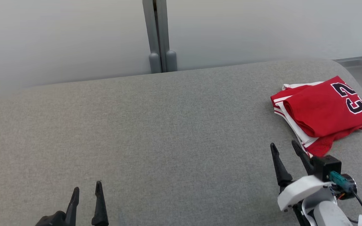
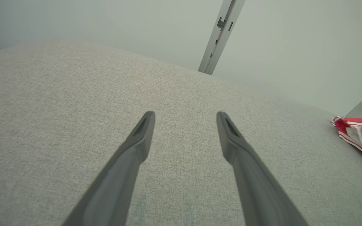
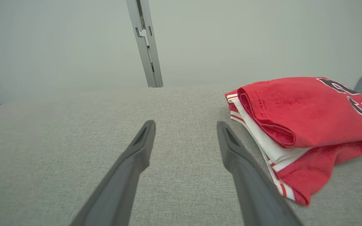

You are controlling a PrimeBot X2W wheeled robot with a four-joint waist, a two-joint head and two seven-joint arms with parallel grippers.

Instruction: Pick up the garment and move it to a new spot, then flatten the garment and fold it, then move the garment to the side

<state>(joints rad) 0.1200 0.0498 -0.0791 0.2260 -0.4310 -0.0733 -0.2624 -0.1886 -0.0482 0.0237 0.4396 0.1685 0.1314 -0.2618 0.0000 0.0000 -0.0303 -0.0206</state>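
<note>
Head view, jersey [image 1: 322, 110]: red with white trim and a dark 23, folded into a compact stack, lying near the far right edge of the grey fabric worktop [image 1: 168, 131].
Head view, left gripper [image 1: 87, 185]: low at the near left, jaws apart, holding nothing, well apart from the jersey.
Head view, right gripper [image 1: 283, 144]: near right, jaws spread, empty, tips just short of the jersey's near corner.
Head view, backdrop: pale wall panels with a grey post [image 1: 159, 34] behind the worktop.
Left wrist view, left gripper [image 2: 185, 114]: wide open over bare fabric, nothing between the fingers.
Left wrist view, jersey [image 2: 361, 135]: just an edge at the right margin, far off.
Right wrist view, right gripper [image 3: 185, 124]: wide open, empty, with the jersey [image 3: 303, 113] just beside the right finger; contact not clear.
Right wrist view, fold: layers stacked, rolled edge toward the gripper, lower hem slightly uneven.
Done, as judged: pick-up, flattening, folding and the move aside, given a folded jersey set at the side and released.
Left, as judged: little or nothing, perhaps drawing the arms clear.
</note>
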